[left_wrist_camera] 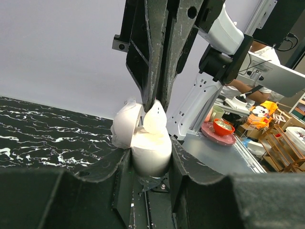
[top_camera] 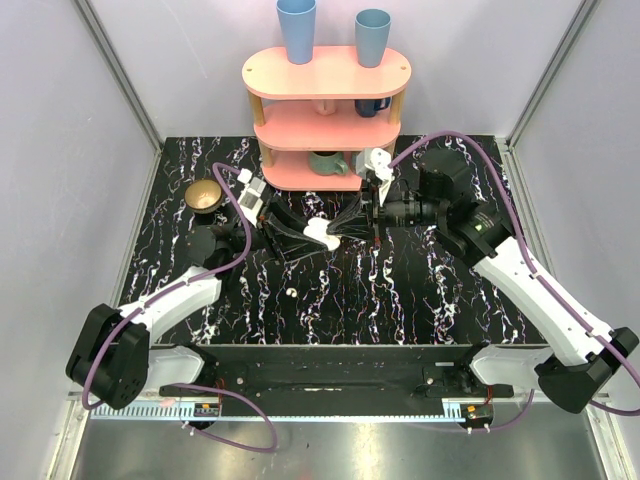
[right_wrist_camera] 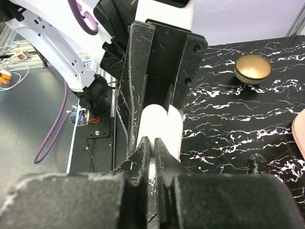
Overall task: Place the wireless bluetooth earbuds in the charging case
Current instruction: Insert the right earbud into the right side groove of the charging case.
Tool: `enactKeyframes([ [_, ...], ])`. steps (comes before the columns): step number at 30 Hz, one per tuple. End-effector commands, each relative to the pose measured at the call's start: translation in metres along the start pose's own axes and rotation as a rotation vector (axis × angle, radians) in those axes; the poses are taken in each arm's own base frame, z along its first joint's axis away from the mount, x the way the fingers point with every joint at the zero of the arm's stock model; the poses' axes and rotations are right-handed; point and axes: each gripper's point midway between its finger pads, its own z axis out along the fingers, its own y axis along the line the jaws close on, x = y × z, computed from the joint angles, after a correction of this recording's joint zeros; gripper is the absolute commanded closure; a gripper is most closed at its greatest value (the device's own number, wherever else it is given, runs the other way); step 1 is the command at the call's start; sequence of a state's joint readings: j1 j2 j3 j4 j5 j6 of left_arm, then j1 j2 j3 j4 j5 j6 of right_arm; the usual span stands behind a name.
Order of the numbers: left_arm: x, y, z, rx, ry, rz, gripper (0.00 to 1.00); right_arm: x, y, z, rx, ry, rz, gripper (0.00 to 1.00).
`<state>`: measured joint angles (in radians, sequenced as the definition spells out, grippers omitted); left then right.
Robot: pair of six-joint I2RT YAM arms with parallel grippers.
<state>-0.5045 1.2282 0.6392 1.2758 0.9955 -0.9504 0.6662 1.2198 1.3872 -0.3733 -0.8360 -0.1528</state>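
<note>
My left gripper (top_camera: 312, 236) is shut on the white charging case (top_camera: 322, 233), holding it above the middle of the table. In the left wrist view the case (left_wrist_camera: 151, 150) sits upright between the two black fingers (left_wrist_camera: 190, 162), with its lid (left_wrist_camera: 126, 129) hinged open to the left. My right gripper (left_wrist_camera: 153, 106) comes down from above, shut on a small white earbud (left_wrist_camera: 155, 119) right at the case's open top. In the right wrist view its fingers (right_wrist_camera: 141, 155) are almost together in front of the case (right_wrist_camera: 164, 125). A second earbud (top_camera: 291, 293) lies on the table nearer the bases.
A gold bowl (top_camera: 205, 196) stands at the back left of the black marble table (top_camera: 420, 300). A pink three-tier shelf (top_camera: 325, 110) stands at the back, with two blue cups (top_camera: 297, 28) on top and a green mug (top_camera: 328, 162) on the lowest tier.
</note>
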Motion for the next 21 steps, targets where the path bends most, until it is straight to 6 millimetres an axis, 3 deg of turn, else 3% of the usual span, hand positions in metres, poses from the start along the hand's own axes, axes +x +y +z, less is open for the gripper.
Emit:
enactKeyframes([
  [1,-0.045,-0.046,0.004,0.165,-0.148,0.339,1.00,0.003,0.002,0.001,0.021,0.025,-0.012,1.00],
  [10,-0.045,-0.045,0.003,0.155,-0.160,0.345,1.00,0.011,0.003,-0.005,0.046,0.053,-0.017,1.00],
  [21,-0.046,-0.043,0.003,0.143,-0.172,0.361,1.00,-0.002,0.009,-0.011,0.059,0.007,-0.025,1.00],
])
